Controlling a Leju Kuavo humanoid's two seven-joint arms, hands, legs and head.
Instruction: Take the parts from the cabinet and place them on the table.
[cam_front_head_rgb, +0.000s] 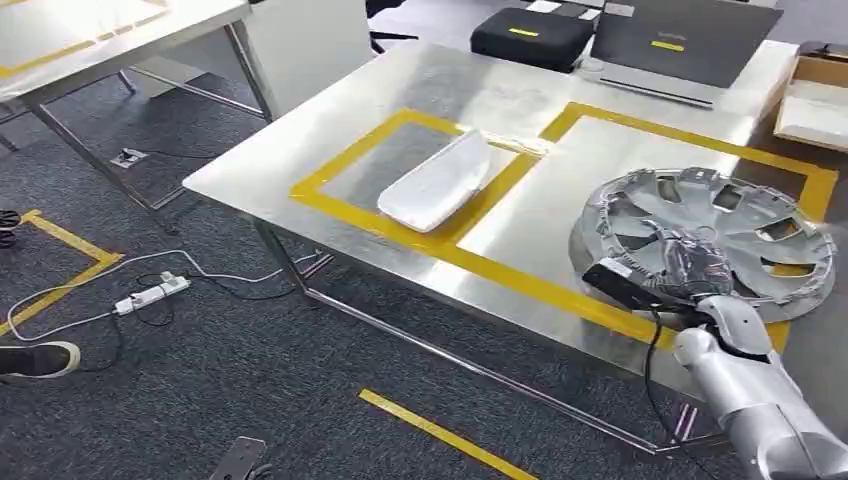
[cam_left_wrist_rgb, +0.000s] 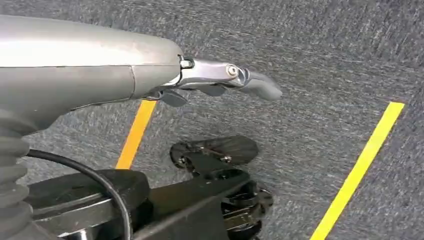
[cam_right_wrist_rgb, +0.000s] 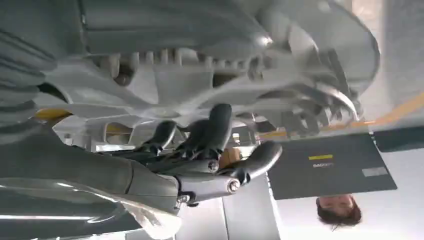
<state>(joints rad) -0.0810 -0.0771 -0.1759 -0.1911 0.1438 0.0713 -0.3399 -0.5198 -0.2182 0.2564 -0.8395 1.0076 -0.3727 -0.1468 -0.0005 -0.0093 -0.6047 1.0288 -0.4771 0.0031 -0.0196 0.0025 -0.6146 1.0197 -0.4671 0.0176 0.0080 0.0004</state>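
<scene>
A silver wheel cover (cam_front_head_rgb: 720, 230) lies in the right yellow-taped rectangle of the steel table (cam_front_head_rgb: 330, 120), its near rim over the tape. My right hand (cam_front_head_rgb: 690, 265) is on its near side. In the right wrist view its dark fingers (cam_right_wrist_rgb: 215, 130) are open above the wheel cover (cam_right_wrist_rgb: 200, 60) while the thumb sticks out free. A white oblong part (cam_front_head_rgb: 437, 182) lies in the left taped rectangle. My left hand (cam_left_wrist_rgb: 215, 82) hangs over the carpet, holding nothing.
An open laptop (cam_front_head_rgb: 680, 40), a black case (cam_front_head_rgb: 530, 35) and a cardboard box (cam_front_head_rgb: 815, 100) sit along the table's far side. A power strip (cam_front_head_rgb: 150, 293) with cables and a person's shoe (cam_front_head_rgb: 35, 358) lie on the floor at the left. A person (cam_right_wrist_rgb: 340, 210) stands beyond the table.
</scene>
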